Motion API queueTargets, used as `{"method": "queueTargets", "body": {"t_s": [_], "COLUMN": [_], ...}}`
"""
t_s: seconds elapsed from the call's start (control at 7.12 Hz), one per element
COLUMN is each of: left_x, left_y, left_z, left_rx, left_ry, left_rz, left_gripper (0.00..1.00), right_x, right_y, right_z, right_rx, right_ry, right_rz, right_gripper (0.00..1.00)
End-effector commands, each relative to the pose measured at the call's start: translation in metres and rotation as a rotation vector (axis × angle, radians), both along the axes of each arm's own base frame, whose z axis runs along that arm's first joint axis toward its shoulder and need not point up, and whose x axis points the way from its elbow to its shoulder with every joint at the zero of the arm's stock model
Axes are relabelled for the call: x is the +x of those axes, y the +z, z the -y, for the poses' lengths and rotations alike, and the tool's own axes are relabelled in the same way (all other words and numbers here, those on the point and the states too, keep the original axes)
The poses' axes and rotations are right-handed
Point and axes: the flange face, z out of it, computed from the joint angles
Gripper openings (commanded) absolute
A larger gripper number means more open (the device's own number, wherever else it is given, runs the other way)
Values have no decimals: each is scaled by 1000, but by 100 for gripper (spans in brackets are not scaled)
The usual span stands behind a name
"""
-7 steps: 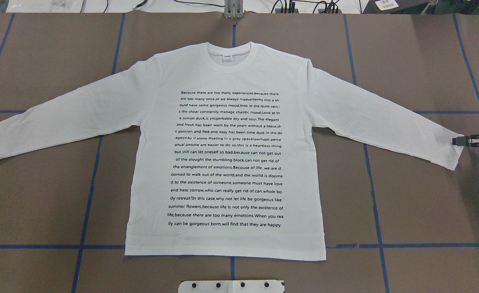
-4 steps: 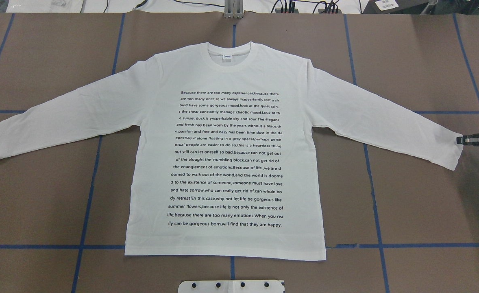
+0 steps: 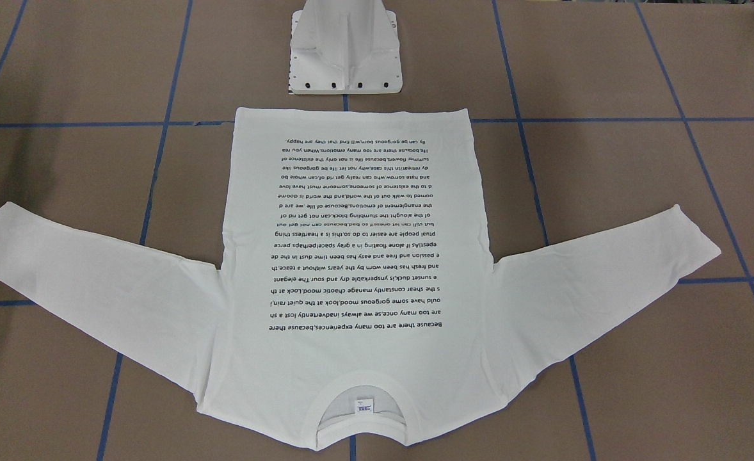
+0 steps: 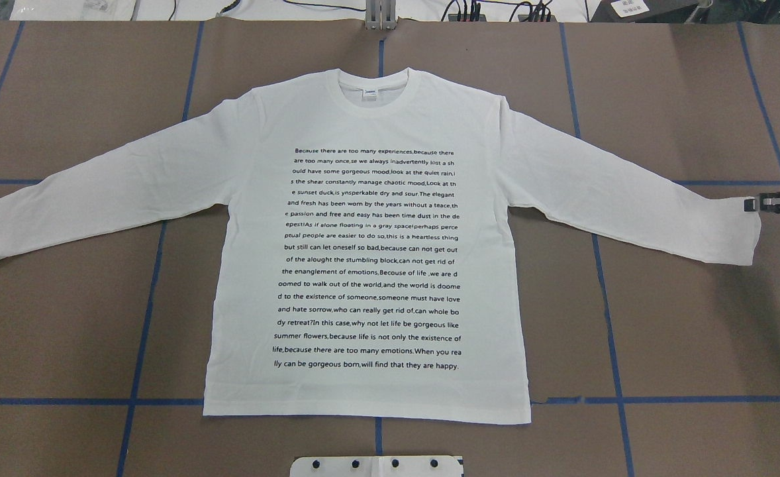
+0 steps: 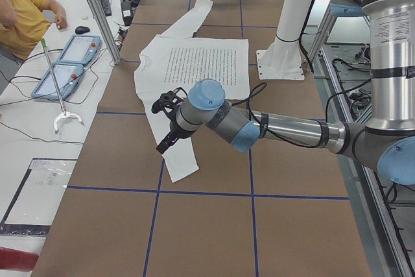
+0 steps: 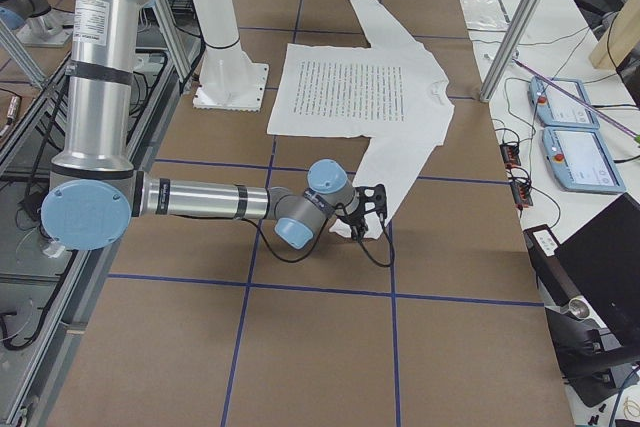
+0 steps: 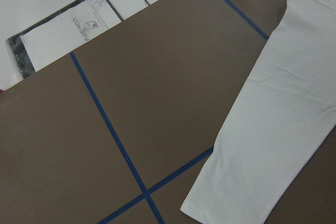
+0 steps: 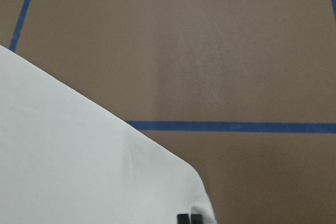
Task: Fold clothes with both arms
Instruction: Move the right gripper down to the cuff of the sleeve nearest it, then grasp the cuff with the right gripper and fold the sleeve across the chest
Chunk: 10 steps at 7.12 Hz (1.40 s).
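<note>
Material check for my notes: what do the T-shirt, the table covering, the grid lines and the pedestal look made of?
T-shirt: white knit, probably cotton; matte, lies limp with faint wrinkles, ribbed collar.
Table covering: brown paper or card; matte, no sheen.
Grid lines: apparently blue adhesive tape; thin strips with a small break.
Pedestal: likely white painted metal; smooth, bolt holes in its base.

This is a robotics lab. 2 industrial robot arms, the left arm [image 5: 285,128] and the right arm [image 6: 200,199], reach over a large table [image 4: 65,99] covered in brown board and gridded with blue tape [image 4: 144,311]. A white pedestal [image 3: 345,51] stands at its near edge. Along the far side run aluminium posts [image 5: 97,11] and a white bench [image 5: 39,121] with 2 control pads [image 6: 578,157] with red buttons, a laptop [image 6: 610,257] and a person [image 5: 23,21].
</note>
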Motion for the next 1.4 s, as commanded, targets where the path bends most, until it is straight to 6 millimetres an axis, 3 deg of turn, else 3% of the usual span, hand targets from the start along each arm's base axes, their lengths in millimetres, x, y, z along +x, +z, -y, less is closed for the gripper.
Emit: {"method": "queueTargets", "body": {"t_s": [0.0, 0.14, 0.28, 0.56, 0.7, 1.12, 1.26], "left_x": [0, 0, 0, 0, 1, 1, 0], "left_y": [2, 2, 2, 4, 4, 5, 5], "left_z": [1, 1, 0, 0, 0, 0, 0], "left_rx": [-3, -3, 1, -2, -2, -6, -8], "left_ry": [1, 1, 1, 1, 2, 2, 2], "left_rz": [0, 0, 1, 0, 0, -1, -3], "left_gripper": [100, 100, 100, 100, 100, 100, 100], "right_x": [10, 1, -31, -124, -164, -312, -384], "right_y": [-120, -170, -215, -348, -410, -549, -560], "right_z": [6, 27, 53, 89, 105, 123, 124], "right_rx": [-55, -78, -75, -105, -147, -134, -61], "right_ry": [13, 29, 16, 3, 39, 138, 178], "right_rz": [-14, -33, -65, -188, -168, -126, -26], "right_gripper": [0, 0, 0, 0, 0, 0, 0]}}
